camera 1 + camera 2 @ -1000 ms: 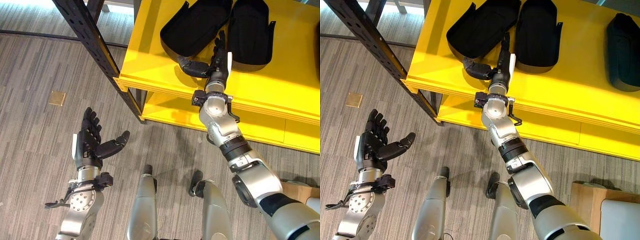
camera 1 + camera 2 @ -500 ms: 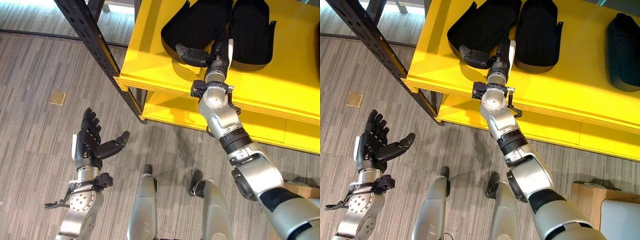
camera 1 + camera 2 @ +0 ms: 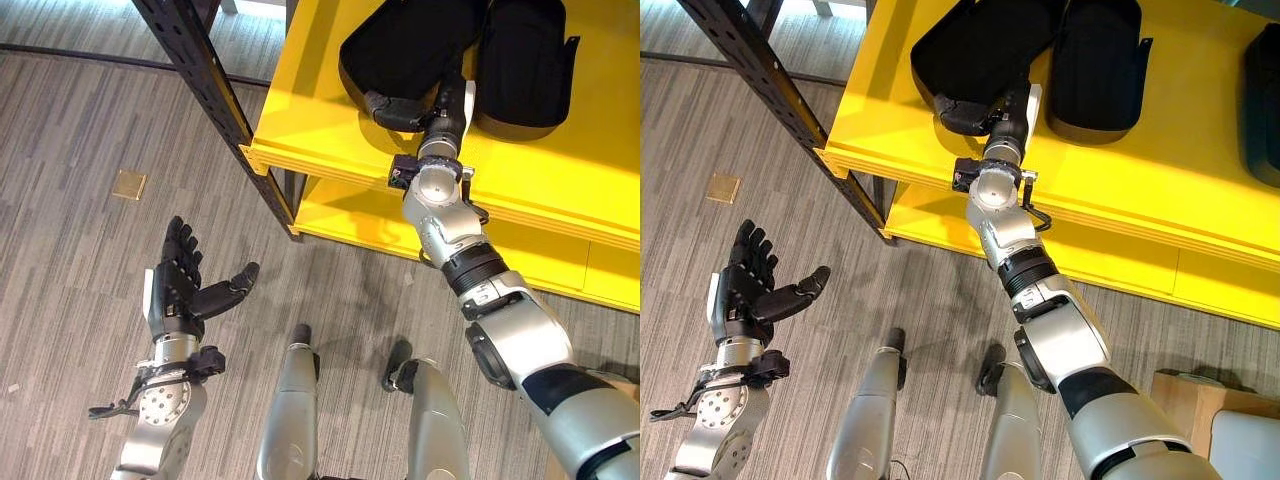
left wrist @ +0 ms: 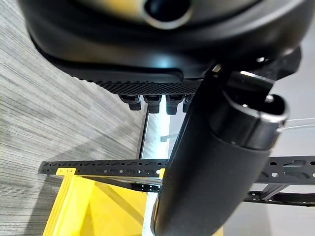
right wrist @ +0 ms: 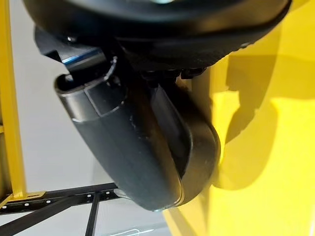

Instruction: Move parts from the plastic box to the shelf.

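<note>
While right hand point(image 3: 992, 112) fingers rest against black part point(image 3: 980, 45), left hand point(image 3: 180, 290) fingers spread.

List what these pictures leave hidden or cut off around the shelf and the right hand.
- Right hand: its fingers lie on the black part; whether they grip it is unclear in both eye views.
- Second black part: cut off by the top edge.
- Yellow shelf: its lower level is partly hidden beneath the top board.

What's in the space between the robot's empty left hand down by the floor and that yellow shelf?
In the left eye view, bare grey striped floor and a slanting black perforated metal post separate the open left hand from the yellow shelf.
</note>
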